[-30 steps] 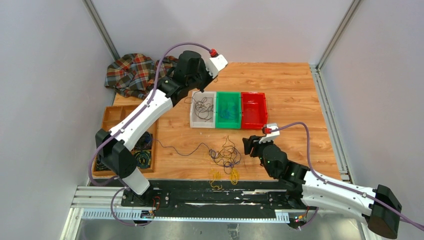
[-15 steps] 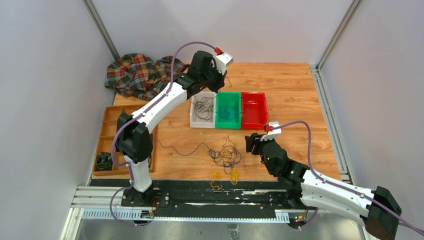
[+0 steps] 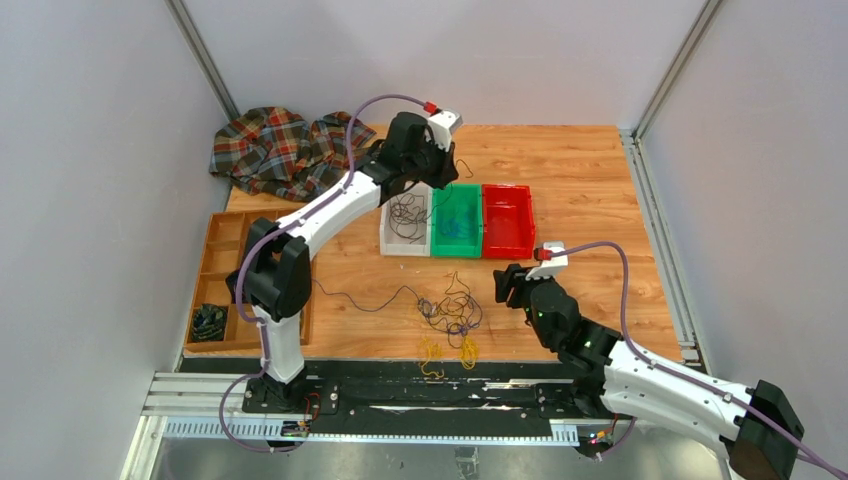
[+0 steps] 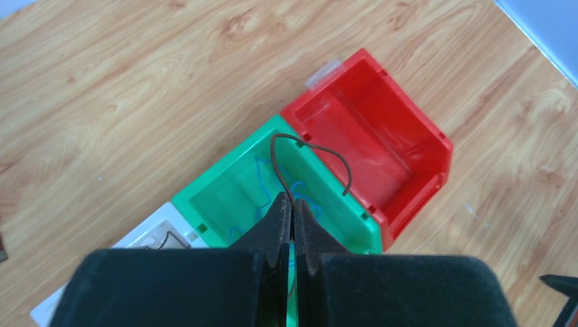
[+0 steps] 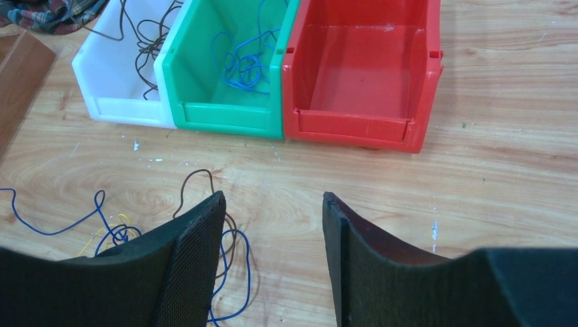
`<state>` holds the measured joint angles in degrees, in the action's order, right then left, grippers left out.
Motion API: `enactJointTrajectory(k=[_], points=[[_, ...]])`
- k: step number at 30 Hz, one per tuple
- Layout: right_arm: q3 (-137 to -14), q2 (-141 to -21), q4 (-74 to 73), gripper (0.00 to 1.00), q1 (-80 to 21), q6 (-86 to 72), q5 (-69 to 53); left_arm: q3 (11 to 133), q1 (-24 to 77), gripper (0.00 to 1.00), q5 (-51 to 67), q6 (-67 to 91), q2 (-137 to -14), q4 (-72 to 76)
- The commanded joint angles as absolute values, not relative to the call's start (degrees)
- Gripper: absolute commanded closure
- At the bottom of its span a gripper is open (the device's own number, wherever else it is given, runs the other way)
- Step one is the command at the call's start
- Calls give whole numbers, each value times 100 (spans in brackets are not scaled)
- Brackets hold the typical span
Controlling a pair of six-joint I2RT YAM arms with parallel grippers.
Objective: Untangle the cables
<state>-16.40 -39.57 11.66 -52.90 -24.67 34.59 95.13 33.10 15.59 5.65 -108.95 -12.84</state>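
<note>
- Near edge of the light wooden table (image 3: 590,180): small loops of thin yellow-orange wire (image 3: 432,352).
- Just beyond: a loose tangle of string-thin cables (image 3: 455,312), dark brown, blue and yellow, lying on the table, with one strand trailing left.
- Right of the tangle: right gripper (image 5: 272,204), above the table, black padded fingers spread apart with nothing between them.
- Left side: compartmented brown wooden tray (image 3: 225,232), with a black coiled bundle (image 3: 208,322) in a near compartment.
- Mid-table, touching side by side:
  - white plastic bin (image 3: 392,240), holding dark wires
  - green plastic bin (image 3: 456,243), holding blue wires
  - red plastic bin (image 3: 507,243)
- Above the green bin: left gripper (image 4: 292,212), fingers pressed together, pinching a single dark brown wire (image 4: 273,153) that arches toward the red bin.
- Far left: crumpled plaid cloth (image 3: 270,148).
</note>
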Motion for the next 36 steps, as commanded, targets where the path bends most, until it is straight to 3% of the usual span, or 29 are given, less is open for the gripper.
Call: enactJointTrajectory(k=[1,7,17,31,36], points=[[-1621,-3896,1088,45,-5181,-2606,3434,8914,2895,100,1494,616,-10810,-705],[-1599,-3975,1072,45,-5107,-2687,3300,7905,2751,100,549,35,-10566,9],[-1723,-4170,1052,45,-5101,-2718,3222,7364,2813,100,-364,-780,-10718,374],[-1893,-4260,987,46,-5099,-2665,3163,7679,3392,99,-284,-942,-11179,162],[-1875,-4095,914,46,-5104,-2595,3174,8217,3342,66,-405,-985,-11164,-596]])
